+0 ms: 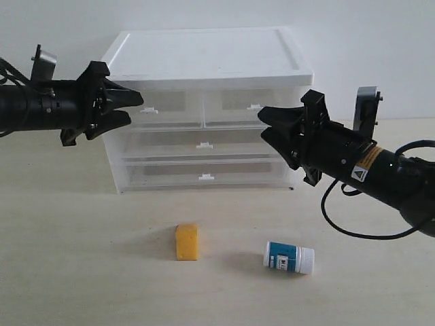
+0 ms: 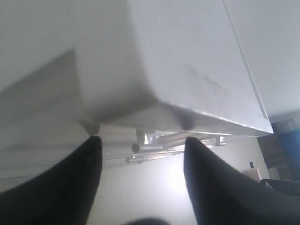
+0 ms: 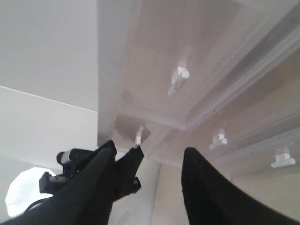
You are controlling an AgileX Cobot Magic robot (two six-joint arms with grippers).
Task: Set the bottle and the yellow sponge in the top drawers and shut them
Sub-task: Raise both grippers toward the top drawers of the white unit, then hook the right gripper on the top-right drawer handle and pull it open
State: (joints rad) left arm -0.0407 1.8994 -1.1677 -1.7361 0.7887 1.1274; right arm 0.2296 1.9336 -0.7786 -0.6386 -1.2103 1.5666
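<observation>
The yellow sponge [image 1: 187, 242] stands on the table in front of the drawer unit [image 1: 204, 54]. To its right the bottle [image 1: 289, 257] lies on its side. Both top drawers, left [image 1: 170, 103] and right [image 1: 234, 100], look shut. My left gripper [image 1: 136, 108] is open, its tips just short of the left drawer's tab handle [image 1: 149, 109]. In the left wrist view the gripper [image 2: 140, 143] is empty, with the handle [image 2: 140, 136] just ahead. My right gripper [image 1: 262, 121] [image 3: 147, 152] is open and empty, just below the right drawer's handle [image 1: 253, 106] [image 3: 179, 76].
Two full-width drawers [image 1: 204, 146] sit below the top pair, with tab handles. A cable [image 1: 353, 227] hangs under the right arm. In the right wrist view the left arm's gripper [image 3: 129, 171] shows behind my finger. The back wall is close behind the unit.
</observation>
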